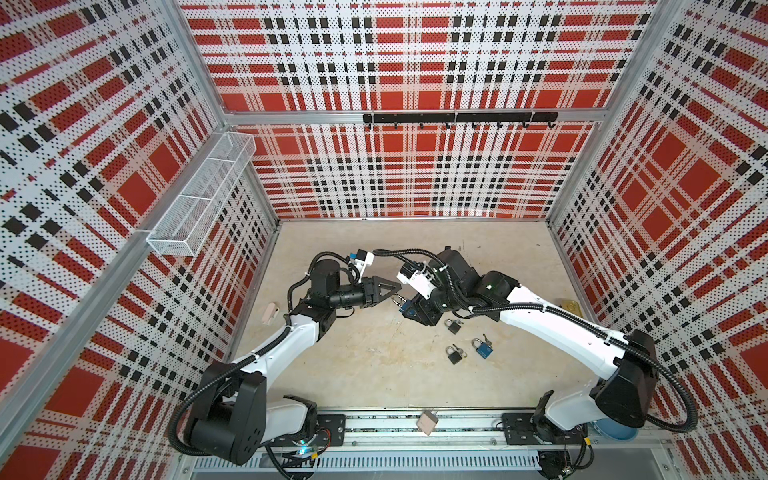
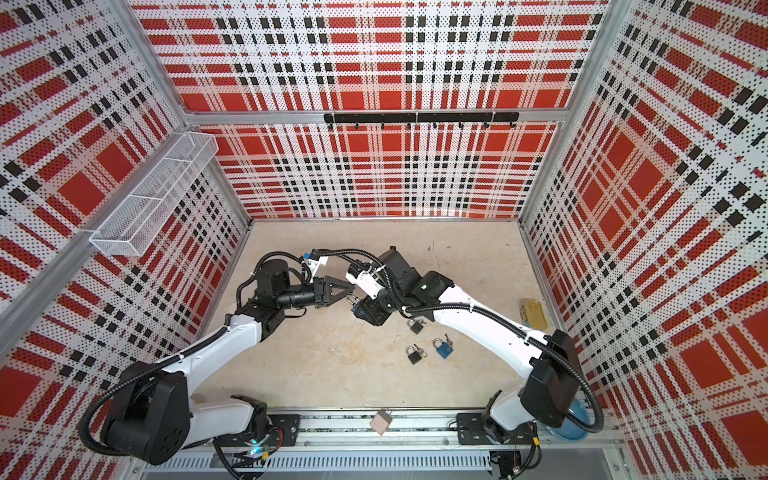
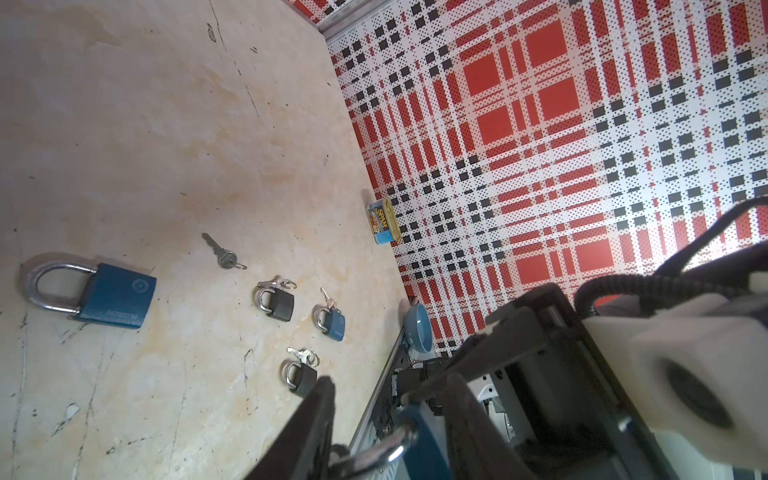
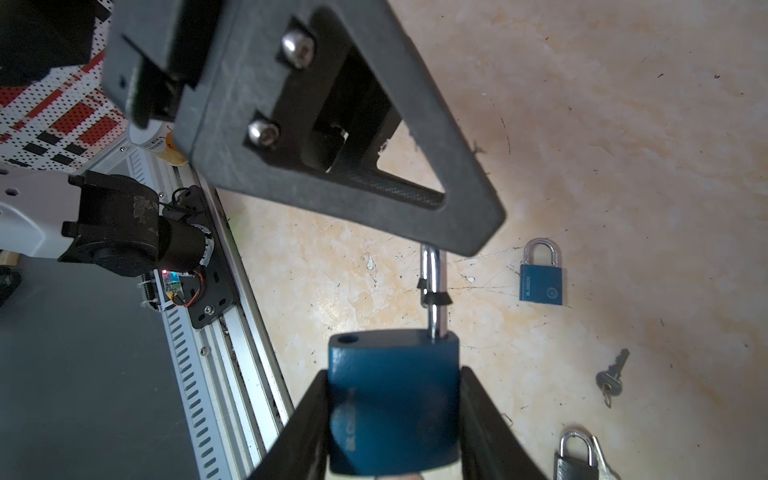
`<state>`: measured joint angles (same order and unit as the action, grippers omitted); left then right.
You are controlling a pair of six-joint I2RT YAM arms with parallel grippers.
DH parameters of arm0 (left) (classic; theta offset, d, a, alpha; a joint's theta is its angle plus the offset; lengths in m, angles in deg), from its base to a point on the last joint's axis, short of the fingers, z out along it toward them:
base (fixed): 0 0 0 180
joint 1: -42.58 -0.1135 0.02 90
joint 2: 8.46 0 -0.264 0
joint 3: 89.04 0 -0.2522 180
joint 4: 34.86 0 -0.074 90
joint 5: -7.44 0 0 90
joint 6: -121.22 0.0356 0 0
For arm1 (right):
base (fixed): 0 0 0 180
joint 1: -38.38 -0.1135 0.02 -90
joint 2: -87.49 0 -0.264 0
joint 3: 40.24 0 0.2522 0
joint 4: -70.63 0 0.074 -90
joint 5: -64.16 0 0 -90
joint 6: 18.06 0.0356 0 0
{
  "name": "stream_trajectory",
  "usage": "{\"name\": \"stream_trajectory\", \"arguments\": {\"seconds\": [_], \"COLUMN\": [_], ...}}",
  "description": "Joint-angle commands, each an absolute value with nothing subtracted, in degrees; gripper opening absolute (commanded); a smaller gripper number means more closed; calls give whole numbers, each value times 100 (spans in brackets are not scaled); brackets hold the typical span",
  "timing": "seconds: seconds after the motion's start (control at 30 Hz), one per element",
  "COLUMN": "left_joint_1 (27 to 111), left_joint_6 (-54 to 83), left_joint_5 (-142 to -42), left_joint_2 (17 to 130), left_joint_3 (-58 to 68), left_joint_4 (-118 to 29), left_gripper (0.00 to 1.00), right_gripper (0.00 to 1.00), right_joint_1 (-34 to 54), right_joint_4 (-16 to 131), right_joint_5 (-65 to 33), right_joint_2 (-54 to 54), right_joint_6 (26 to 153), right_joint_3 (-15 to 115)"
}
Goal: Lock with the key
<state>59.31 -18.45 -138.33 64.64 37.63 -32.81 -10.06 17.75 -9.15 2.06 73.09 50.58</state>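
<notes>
right wrist view: the right gripper [image 4: 394, 374] has its fingers [image 4: 307, 419] closed on the blue body of the padlock [image 4: 395, 399], one on each side. the shackle [image 4: 432, 274] stands raised out of the body, and one socket [image 4: 348, 339] is bare. the left gripper [image 1: 395, 292] reaches over the shackle's top. in the left wrist view the shackle's bend lies between the left fingers [image 3: 309, 419], which stand partly apart; whether they pinch it i cannot tell. in both top views the two grippers meet tip to tip above the middle of the table [image 1: 374, 374], the padlock between them. a loose key [image 3: 222, 254] lies flat on the table, between a big blue lock [image 3: 108, 295] and a black lock [image 3: 276, 301]. near these lie a small blue lock [image 3: 332, 322] and a second black lock [image 3: 301, 376], each with keys [image 3: 276, 284] at its shackle. a tin [image 3: 382, 220] stands at the wall [image 3: 540, 166]; a bowl [image 3: 417, 328] sits farther along it.
</notes>
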Motion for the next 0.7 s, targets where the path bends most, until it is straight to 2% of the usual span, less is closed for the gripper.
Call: {"name": "stream_trajectory", "arguments": {"seconds": [0.0, 0.43, 0.67], "left_joint_1": [5954, 6147, 6174], "left_joint_6": [-1914, -1949, -1942], "left_joint_5": [-14057, -14082, -14057], "left_joint_2": [6296, 6273, 6245], "left_joint_3": [3799, 3911, 3932], "left_joint_4": [-3140, -3131, -3133], "left_gripper": [45, 40, 29], "right_gripper": [9, 8, 8], "right_joint_1": [-956, -934, -933], "right_joint_4": [2189, 2202, 2215], "right_joint_5": [-747, -703, -730], "right_joint_2": [485, 498, 526], "right_joint_6": [7327, 7352, 7360], "right_joint_3": [5088, 5144, 5147]}}
